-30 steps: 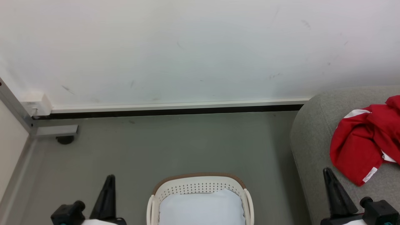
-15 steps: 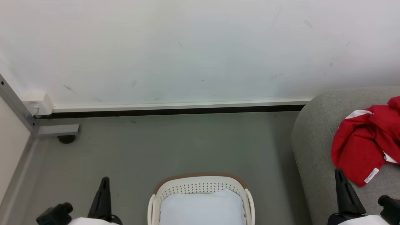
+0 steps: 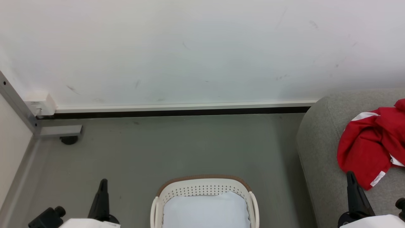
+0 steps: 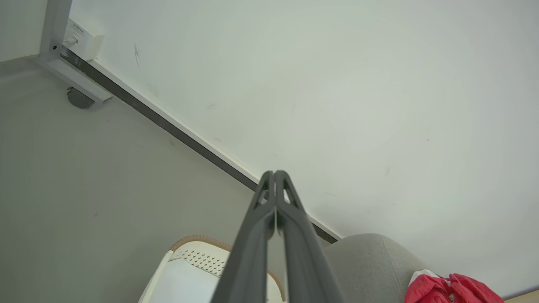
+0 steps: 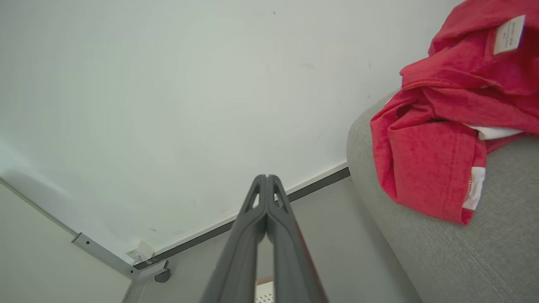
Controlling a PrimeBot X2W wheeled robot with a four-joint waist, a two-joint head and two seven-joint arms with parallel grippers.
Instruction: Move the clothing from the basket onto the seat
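Jaws on both arms are pressed together, holding nothing. The red clothing (image 3: 364, 148) lies on the seat (image 3: 319, 158), right of the basket (image 3: 202, 182), which holds a pale pad (image 3: 205, 210). The job looks done, so rest both arms gently beside the basket, away from the cloth.

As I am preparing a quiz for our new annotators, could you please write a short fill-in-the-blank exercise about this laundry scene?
1. The clothing lying on the seat is mostly ____ in colour.
2. The left tool and the right tool are both ____.
3. The rim band of the basket, which holds a pale pad, is ____.
4. Of the two tools, the ____ one is nearer the seat.
Missing words: red; shut; brown; right.
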